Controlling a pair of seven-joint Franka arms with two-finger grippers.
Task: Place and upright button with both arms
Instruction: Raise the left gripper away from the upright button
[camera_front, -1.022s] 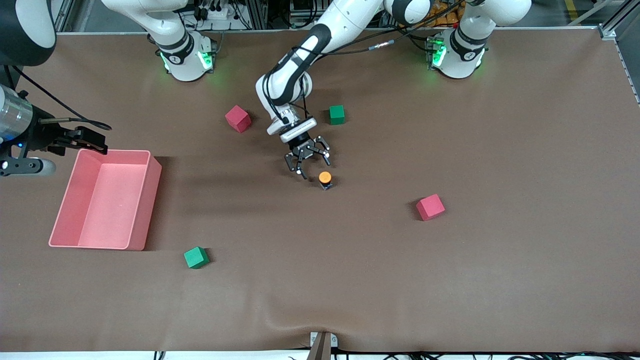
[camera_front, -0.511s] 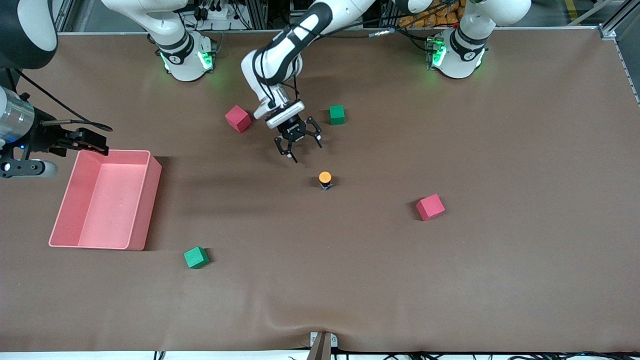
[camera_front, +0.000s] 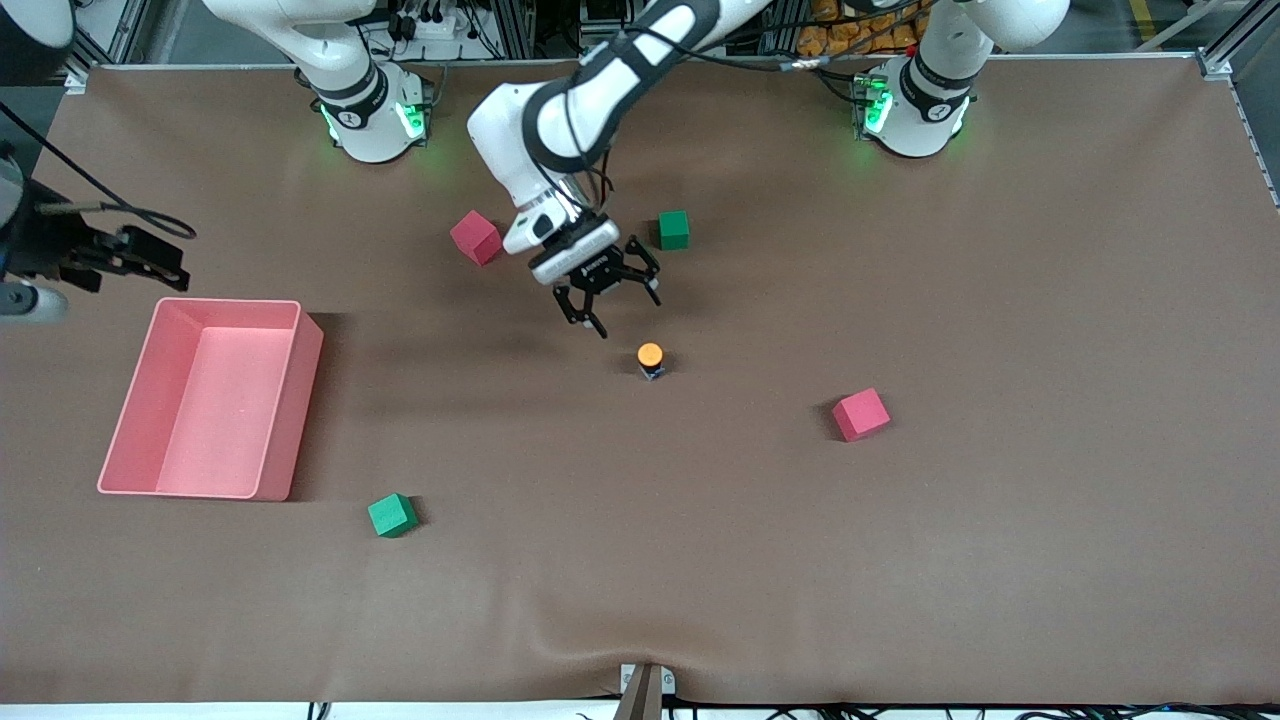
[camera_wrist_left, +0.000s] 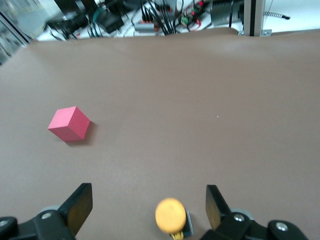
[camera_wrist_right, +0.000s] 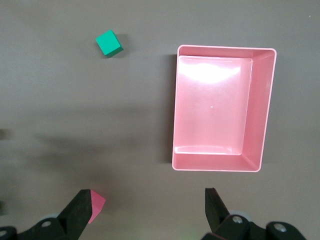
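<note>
Button (camera_front: 650, 358) upright — left claw (camera_front: 607, 300) apart

A high camera is looking down across the whole brown table (camera_front: 1000, 560), facing the two robot bases along its top edge. The left wrist camera is looking low and slantwise over the tabletop, close to the orange button (camera_wrist_left: 170, 215) and a red cube (camera_wrist_left: 69, 123), both shared with the high view. The right wrist camera is gazing straight down from higher up on the pink bin (camera_wrist_right: 263, 110) and a green cube (camera_wrist_right: 109, 43), also shared.
</note>
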